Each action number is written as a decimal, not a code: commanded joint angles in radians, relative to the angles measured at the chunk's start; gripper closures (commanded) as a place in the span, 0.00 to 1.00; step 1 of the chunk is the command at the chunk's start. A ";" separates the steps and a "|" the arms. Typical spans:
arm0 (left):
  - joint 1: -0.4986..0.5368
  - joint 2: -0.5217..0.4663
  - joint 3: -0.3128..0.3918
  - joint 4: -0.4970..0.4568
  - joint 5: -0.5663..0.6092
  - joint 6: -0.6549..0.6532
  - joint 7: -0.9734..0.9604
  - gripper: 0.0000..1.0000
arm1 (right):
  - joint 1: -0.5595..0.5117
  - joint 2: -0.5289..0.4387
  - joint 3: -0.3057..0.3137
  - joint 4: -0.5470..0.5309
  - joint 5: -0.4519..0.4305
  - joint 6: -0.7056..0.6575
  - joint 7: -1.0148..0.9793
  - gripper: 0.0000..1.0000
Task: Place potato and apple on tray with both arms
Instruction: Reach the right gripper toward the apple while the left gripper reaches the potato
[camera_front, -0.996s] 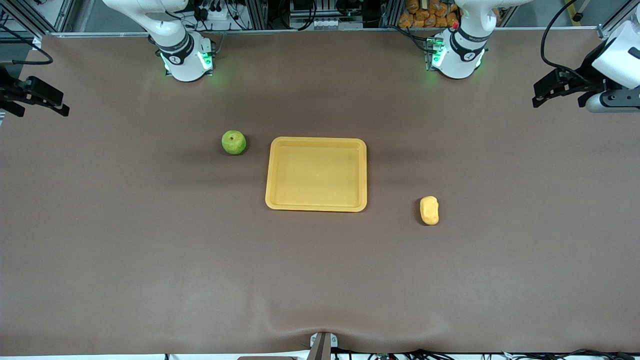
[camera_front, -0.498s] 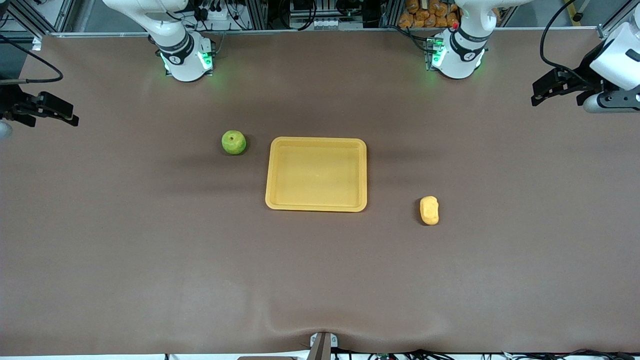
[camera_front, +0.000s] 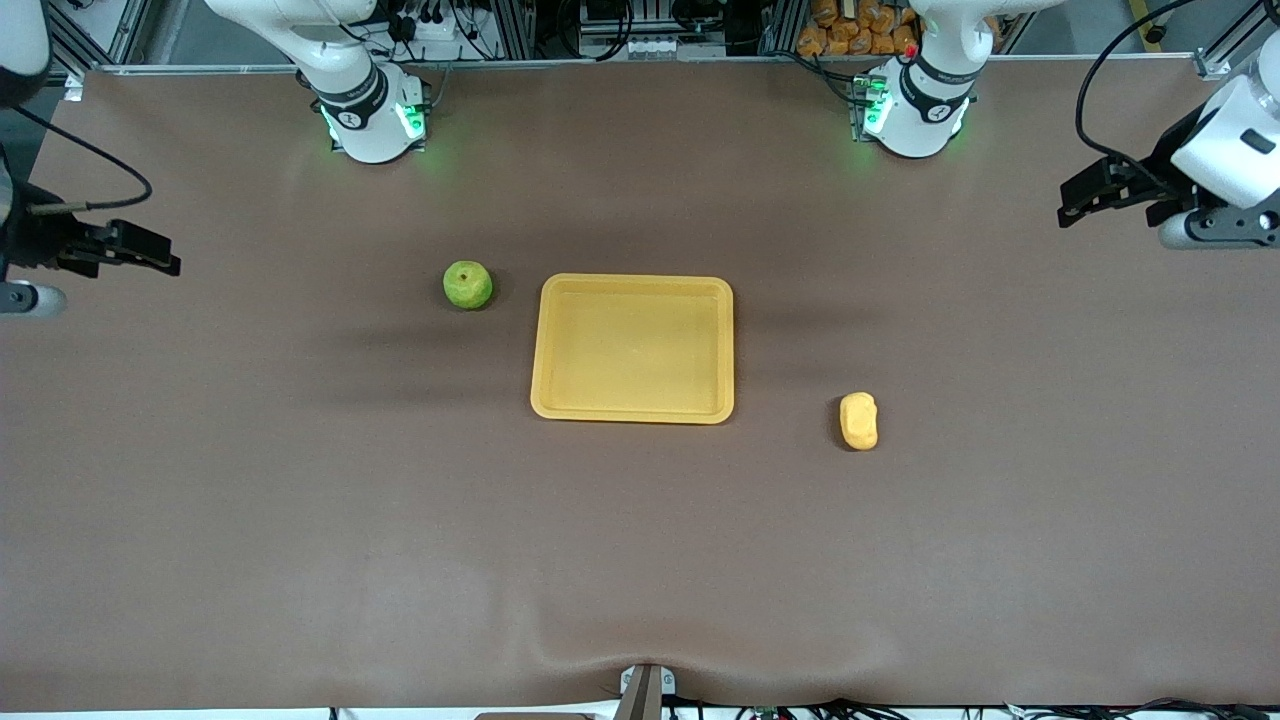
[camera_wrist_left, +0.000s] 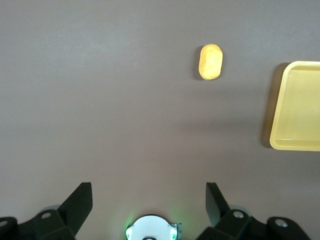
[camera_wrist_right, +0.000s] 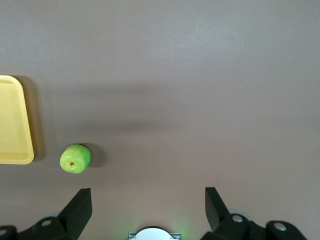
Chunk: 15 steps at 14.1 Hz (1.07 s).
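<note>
The brown table (camera_front: 300, 500) is occupied at its middle by the tray (camera_front: 632, 410), in which nothing is held. The left gripper (camera_front: 1075, 200) is hung with fingers spread apart over the left arm's end of the table, and the right gripper (camera_front: 160, 262) likewise over the right arm's end. The apple (camera_front: 467, 285) is seen just beside the tray toward the right arm's end, the potato (camera_front: 859, 421) near the tray toward the left arm's end and nearer the front camera.

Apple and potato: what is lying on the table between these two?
The tray, with nothing in it, lies between the apple and the potato; the front view shows it.
</note>
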 joint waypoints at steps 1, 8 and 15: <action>-0.003 0.042 -0.002 0.007 -0.016 0.034 -0.021 0.00 | 0.003 0.043 0.005 0.020 -0.009 -0.003 -0.008 0.00; -0.002 0.084 -0.005 -0.048 -0.006 0.121 -0.022 0.00 | 0.004 0.148 0.007 0.036 -0.006 0.021 -0.010 0.00; 0.000 0.140 -0.004 -0.088 -0.002 0.208 -0.022 0.00 | 0.069 0.197 0.007 0.033 -0.005 0.067 0.007 0.00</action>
